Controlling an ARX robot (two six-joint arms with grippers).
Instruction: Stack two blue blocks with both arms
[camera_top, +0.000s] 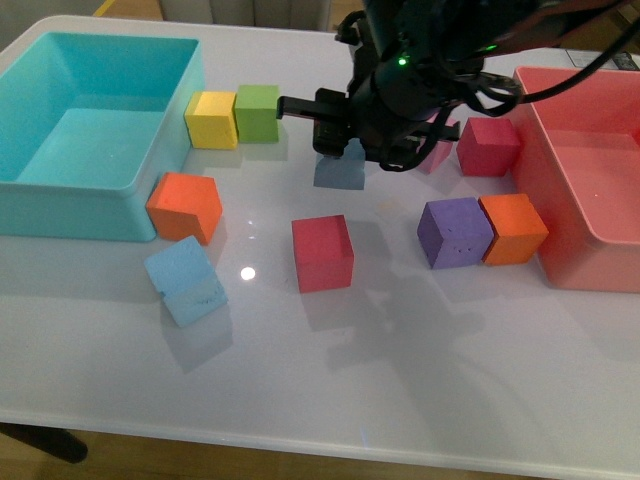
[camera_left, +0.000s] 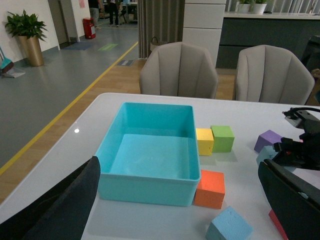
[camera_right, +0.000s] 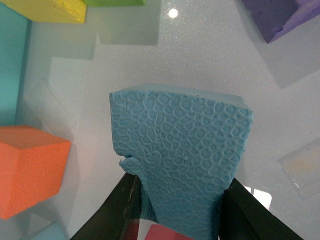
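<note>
So the right black gripper (camera_top: 335, 152) is clamped on one pale sky-blue foam cube (camera_top: 340, 170). It looks lifted clear of the white table (camera_top: 400, 380), roughly mid-table and a bit toward the far side. The right wrist view shows it best. Both black fingers (camera_right: 125, 210) pinch opposite sides of the cube, and most of it sticks out past the tips. There's a small dent in the foam edge next to one finger.

The other pale sky-blue foam cube (camera_top: 185, 280) sits on the table to the near left of the held one. It's just on the near side of an orange foam cube (camera_top: 185, 207), off the near right corner of the big turquoise plastic bin (camera_top: 100, 120). A cube has no real long axis, but this one is turned askew to the table edge. It also looks slightly tipped, so its top may not be level. A red foam cube (camera_top: 322, 252) lies to the near side of the held blue, off the straight line between the two blues.

So the carry has to go left and toward the robot. The left black gripper (camera_left: 177, 167) is spread wide with nothing in it. The resting blue cube peeks in at the edge of its wrist view, but I'd say the right arm is the closer one to it. The left arm could square that cube up before the right arm sets its cube on the table.
</note>
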